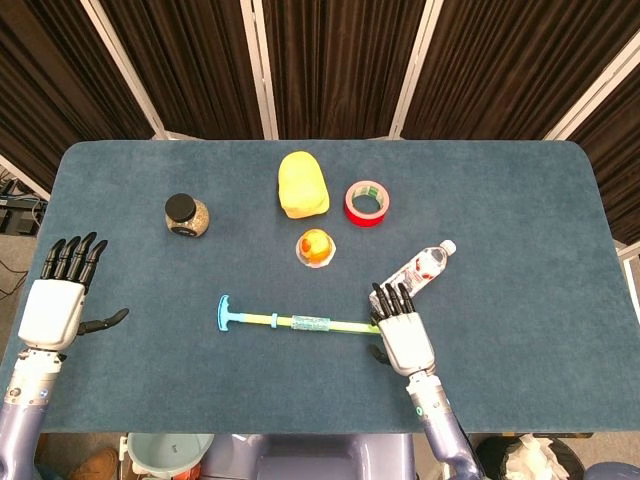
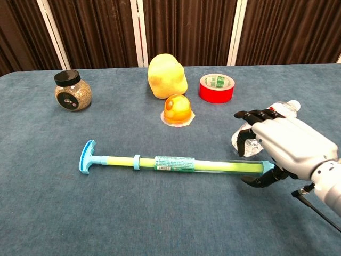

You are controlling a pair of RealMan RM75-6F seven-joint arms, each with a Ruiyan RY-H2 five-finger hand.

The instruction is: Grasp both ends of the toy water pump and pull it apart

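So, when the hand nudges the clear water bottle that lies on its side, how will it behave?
The water bottle lies on its side on the cloth, so it would probably roll if nudged. It looks like thin clear plastic, likely light and apt to dent. The right hand hovers just in front of it, so a bump seems possible.

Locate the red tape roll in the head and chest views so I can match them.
Head view: red tape roll, upper centre, right of the yellow toy.
Chest view: red tape roll, upper centre-right, again right of the yellow toy.
Shared landmark: the water bottle, nearer the robot and to the right.
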